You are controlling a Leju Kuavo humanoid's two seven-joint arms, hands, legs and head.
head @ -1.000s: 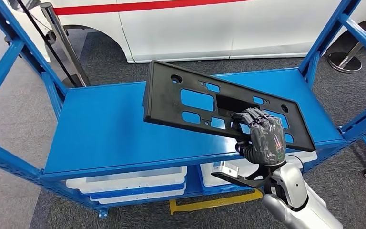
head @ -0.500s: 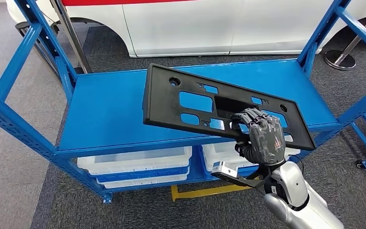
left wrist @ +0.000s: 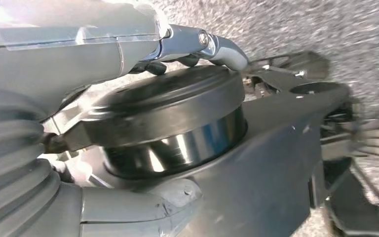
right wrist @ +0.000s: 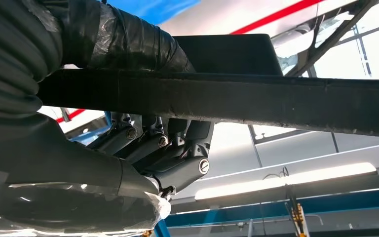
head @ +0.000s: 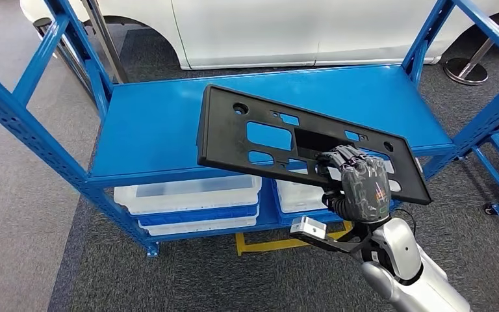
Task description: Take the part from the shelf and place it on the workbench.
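Right hand (head: 360, 188) grips the part (head: 279, 140), a flat, stiff-looking black plate tilted above the blue shelf (head: 162, 130); grip at its 4 o'clock edge, probably light but lever-prone; left hand state unclear.

Blue steel rack (head: 149, 140) ahead of me, top deck bare blue sheet, slotted uprights at its corners. Under the deck: white plastic bins (head: 188, 195) side by side on the lower level. Dark grey carpet (head: 188, 273) below, lighter grey floor strip (head: 6, 195) off the rack's left end. Yellow floor marker (head: 266, 245) by the rack's front edge. White car body (head: 286, 29) behind the rack. Chrome post base (head: 468, 68) past its far right corner.
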